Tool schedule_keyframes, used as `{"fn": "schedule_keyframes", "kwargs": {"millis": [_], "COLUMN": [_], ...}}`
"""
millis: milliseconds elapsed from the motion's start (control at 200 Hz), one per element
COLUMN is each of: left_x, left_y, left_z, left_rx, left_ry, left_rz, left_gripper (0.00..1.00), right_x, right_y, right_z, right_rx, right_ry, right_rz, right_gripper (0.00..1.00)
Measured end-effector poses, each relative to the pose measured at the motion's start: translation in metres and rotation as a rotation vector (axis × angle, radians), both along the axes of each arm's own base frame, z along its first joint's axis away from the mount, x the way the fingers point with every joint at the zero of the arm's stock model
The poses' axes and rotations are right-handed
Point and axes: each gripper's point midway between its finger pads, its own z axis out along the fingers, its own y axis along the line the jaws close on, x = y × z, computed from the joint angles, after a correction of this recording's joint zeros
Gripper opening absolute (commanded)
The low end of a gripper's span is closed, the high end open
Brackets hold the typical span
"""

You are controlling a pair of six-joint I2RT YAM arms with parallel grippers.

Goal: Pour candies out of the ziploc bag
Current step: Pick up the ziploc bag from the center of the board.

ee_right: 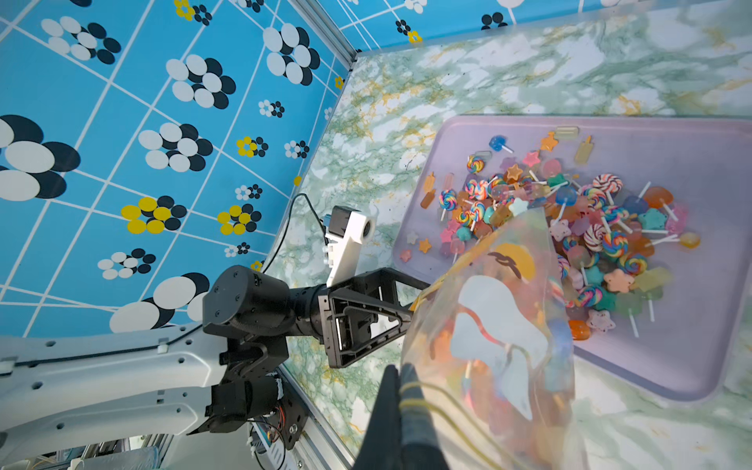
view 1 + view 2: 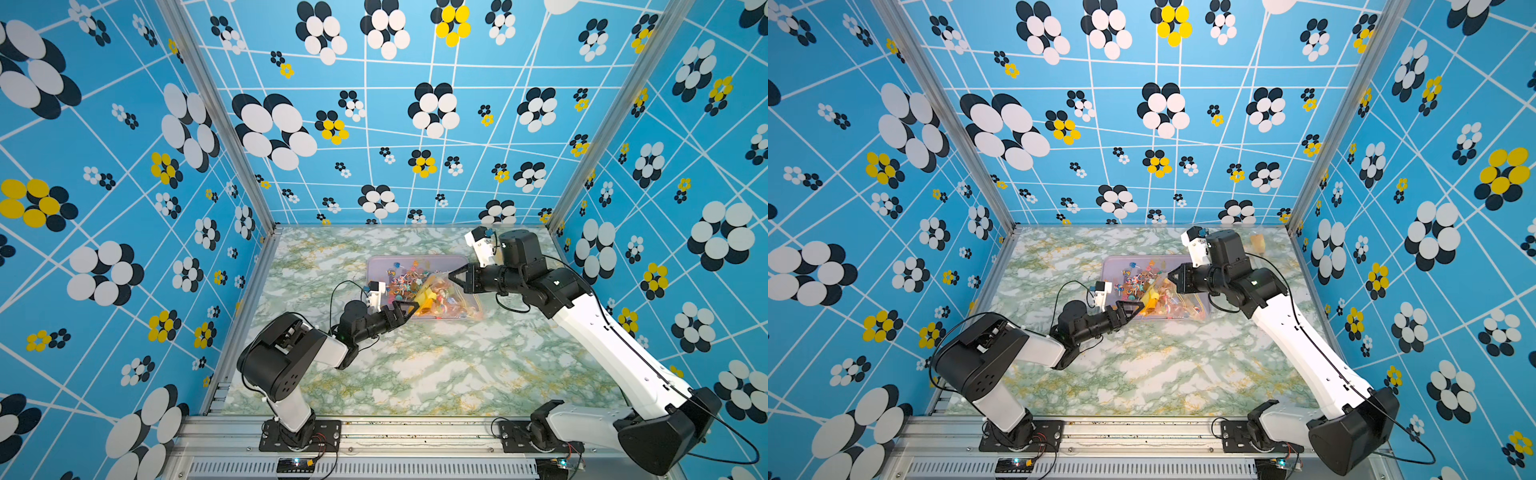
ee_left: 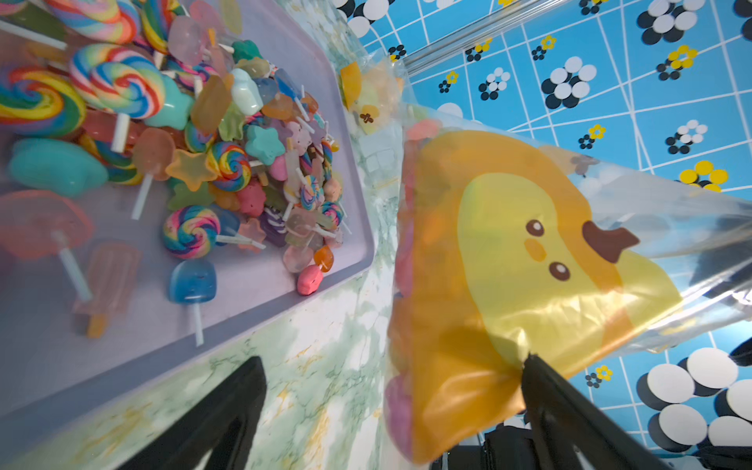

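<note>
My right gripper (image 1: 401, 368) is clamped shut on one corner of the ziploc bag (image 1: 496, 325), a clear pouch printed with a yellow duck. The bag hangs from that pinch over the near right part of the lilac tray (image 2: 382, 264). My left gripper (image 3: 390, 362) stands wide open and grips nothing. One finger just touches the bag's edge, and part of the film lies loosely between the jaws.

Most of the candies (image 1: 590, 228) lie heaped on the tray: swirl lollipops, stars, and flowers on pale sticks. Many coloured shapes show through the film, so I judge some are left inside.

The bag looks light, limp and slippery. It will fold wherever it is unsupported, so I would take it by corners or the sealed bottom edge, never mid-panel.

In the right wrist view its long axis runs from my pinch toward the pile, with the free end over the candies. The mouth is the end with the yellow zip lines, by my pinch.
</note>
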Motion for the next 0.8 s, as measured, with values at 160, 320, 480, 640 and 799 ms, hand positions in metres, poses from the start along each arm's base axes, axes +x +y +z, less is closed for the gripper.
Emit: {"fn": "schedule_keyframes", "kwargs": {"millis": [160,320,480,640,799], "left_x": [0.002,0.003,-0.001,-0.004,-0.007], "left_y": [-0.003,-0.006,-0.009,-0.011,-0.013], "left_z": [0.015,0.026,0.031,0.036,0.039], "left_rx": [-0.059,-0.084,-0.096,-0.115,-0.123], "left_ry": [-0.019,-0.035,-0.043,-0.050,-0.052], "left_rz": [-0.008,-0.014,-0.030,-0.043,-0.060], "left_gripper": [0.99,0.99,0.99,1.00,0.99], "right_x": [0.007,0.012,0.020,0.027,0.031], "right_y": [0.004,0.007,0.011,0.016,0.026], "right_z": [0.002,0.006,0.017,0.033,0.055], "right_rx": [-0.006,-0.010,0.002,0.017,0.038], "right_ry": [0.001,-0.006,-0.027,-0.057,-0.099], "right_rz": [0.005,0.010,0.011,0.018,0.037], "right_gripper": [0.01,0.00,0.00,0.00,0.00]}}
